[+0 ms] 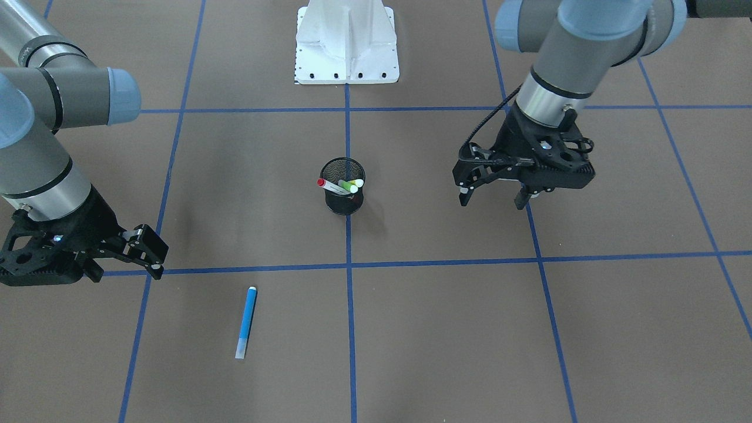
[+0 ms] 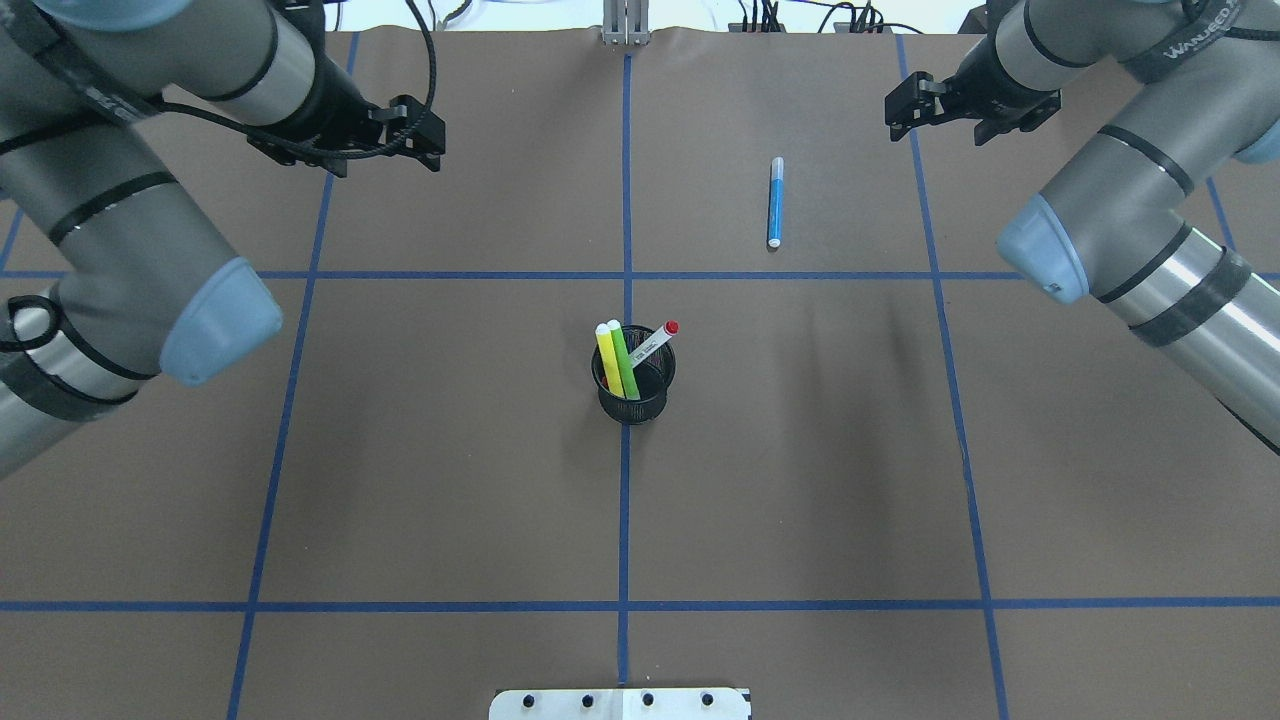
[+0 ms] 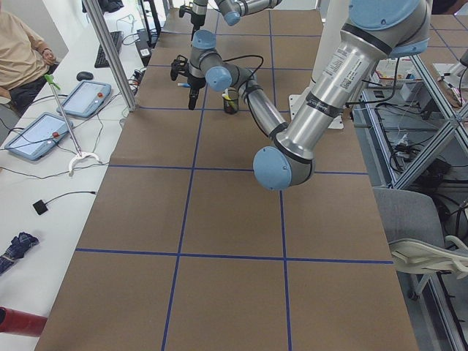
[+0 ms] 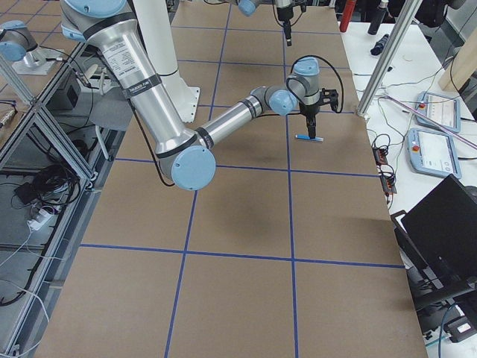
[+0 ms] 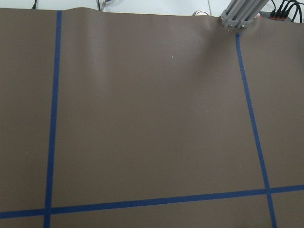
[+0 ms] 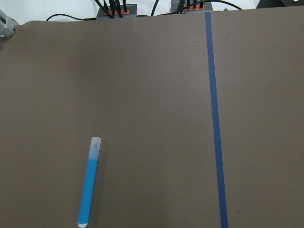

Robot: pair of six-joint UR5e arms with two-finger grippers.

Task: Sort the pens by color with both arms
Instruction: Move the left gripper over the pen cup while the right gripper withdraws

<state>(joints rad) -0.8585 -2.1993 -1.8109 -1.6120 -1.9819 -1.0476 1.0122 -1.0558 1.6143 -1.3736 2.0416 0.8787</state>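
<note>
- Brown table (image 1: 446, 329), ruled with blue tape lines (image 1: 446, 262), carried a black mesh cup (image 1: 343, 202) at its centre.
- We saw the yellow pen (image 2: 606, 358), green pen (image 2: 624, 360) and red-capped pen (image 2: 655, 342) leaning inside the cup.
- We found the blue pen (image 1: 246, 322) lying flat, well apart from the cup, near the right gripper (image 1: 124, 271).
- Right and left gripper (image 1: 492, 197) hung above the table with jaws spread, empty.

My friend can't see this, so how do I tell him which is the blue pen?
Start at the black mesh cup in the middle of the brown table. Look toward the right gripper: the blue pen lies flat there, alone. The other pens stand in the cup.
</note>
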